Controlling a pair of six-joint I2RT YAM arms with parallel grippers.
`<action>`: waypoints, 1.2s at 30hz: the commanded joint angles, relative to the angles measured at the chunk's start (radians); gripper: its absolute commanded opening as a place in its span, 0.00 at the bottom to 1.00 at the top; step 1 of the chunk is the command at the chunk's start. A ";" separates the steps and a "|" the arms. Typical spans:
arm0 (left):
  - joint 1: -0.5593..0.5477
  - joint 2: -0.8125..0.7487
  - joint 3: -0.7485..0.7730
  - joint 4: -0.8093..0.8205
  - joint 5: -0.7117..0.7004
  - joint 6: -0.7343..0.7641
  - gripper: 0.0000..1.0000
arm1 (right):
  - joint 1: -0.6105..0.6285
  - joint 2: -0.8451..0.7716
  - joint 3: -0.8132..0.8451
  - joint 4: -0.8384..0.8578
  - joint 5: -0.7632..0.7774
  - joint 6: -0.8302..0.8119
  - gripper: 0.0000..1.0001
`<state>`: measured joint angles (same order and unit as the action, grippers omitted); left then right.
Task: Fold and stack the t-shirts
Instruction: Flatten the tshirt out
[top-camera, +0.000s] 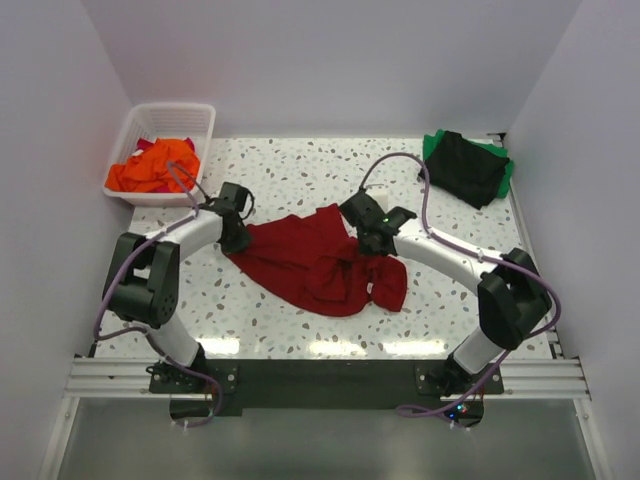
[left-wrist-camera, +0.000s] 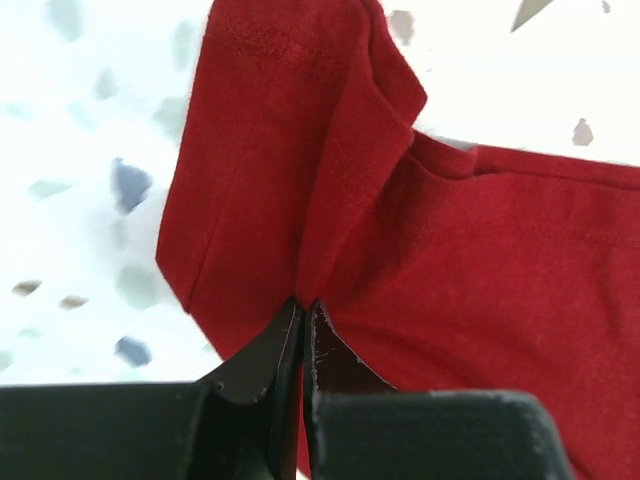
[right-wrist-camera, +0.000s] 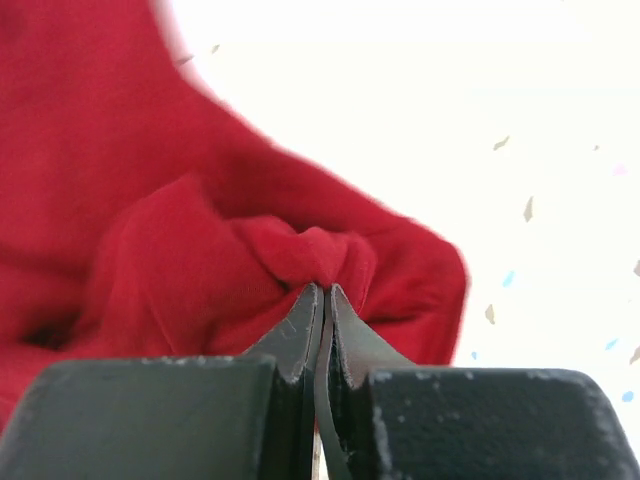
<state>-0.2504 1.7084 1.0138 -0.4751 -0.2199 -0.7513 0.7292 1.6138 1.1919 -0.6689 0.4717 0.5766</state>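
The dark red t-shirt (top-camera: 320, 265) lies crumpled mid-table, its long axis running from one pair of jaws to the other.

The left gripper (left-wrist-camera: 303, 312) is pinched tight on a fold at the shirt's edge. The cloth spreads ahead of those jaws and to their right.

The right gripper (right-wrist-camera: 323, 295) is clamped on a bunched ridge. The bulk of the cloth lies ahead and to the left of those jaws, with bare table (right-wrist-camera: 560, 150) to their right.

Judgement: the cloth sags slack between the two holds, so spreading it calls for drawing the jaws apart along that axis. Neither arm is nearer, as each holds its own end.

Orange shirts (top-camera: 155, 165) sit in a basket (top-camera: 200, 115) far beyond the left jaws.
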 joint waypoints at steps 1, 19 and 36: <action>0.026 -0.124 -0.037 -0.056 -0.067 -0.045 0.00 | -0.065 -0.063 0.037 -0.055 0.125 0.046 0.00; 0.039 -0.415 -0.136 -0.260 -0.145 -0.166 0.00 | -0.330 -0.086 0.081 -0.133 0.287 0.074 0.00; 0.037 -0.740 -0.110 -0.580 -0.263 -0.296 0.00 | -0.367 -0.115 0.081 -0.367 0.493 0.289 0.00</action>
<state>-0.2226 1.0122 0.8577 -0.9607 -0.4034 -0.9966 0.3832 1.5684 1.2545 -0.9890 0.8394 0.7910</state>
